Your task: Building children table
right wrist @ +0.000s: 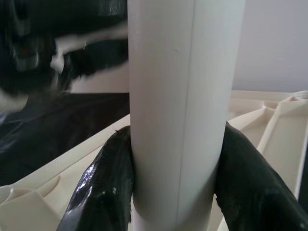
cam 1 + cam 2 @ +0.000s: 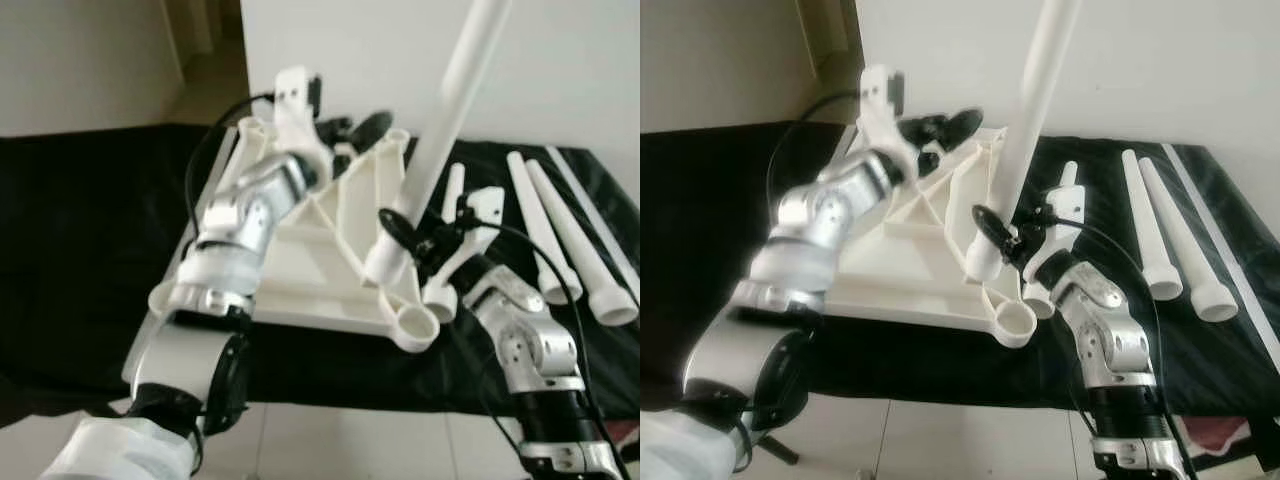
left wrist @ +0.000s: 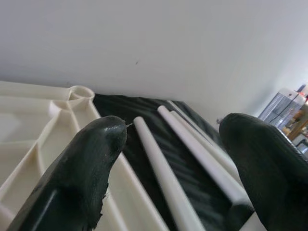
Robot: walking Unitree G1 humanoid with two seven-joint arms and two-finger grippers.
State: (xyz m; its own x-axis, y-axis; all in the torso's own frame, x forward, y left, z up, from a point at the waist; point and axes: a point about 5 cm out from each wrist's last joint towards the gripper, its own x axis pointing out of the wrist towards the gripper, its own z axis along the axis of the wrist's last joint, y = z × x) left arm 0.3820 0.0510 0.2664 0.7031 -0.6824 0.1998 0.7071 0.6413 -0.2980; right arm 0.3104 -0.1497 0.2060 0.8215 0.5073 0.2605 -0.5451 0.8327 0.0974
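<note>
The white table top [image 2: 310,270] lies upside down on a black cloth, ribs up, with round leg sockets [image 2: 414,327] at its corners. My right gripper [image 2: 400,236] is shut on a long white table leg [image 2: 440,130], held tilted with its wide end low over the top's near right part. In the right wrist view both black fingers [image 1: 103,187] clamp the leg [image 1: 178,110]. My left gripper [image 2: 350,128] hovers open over the top's far edge, with nothing between its fingers [image 3: 82,183].
Several more white legs [image 2: 560,235] lie side by side on the black cloth [image 2: 90,240] to the right of the top. A white wall [image 2: 560,60] rises close behind. Pale floor tiles [image 2: 330,445] show at the near edge.
</note>
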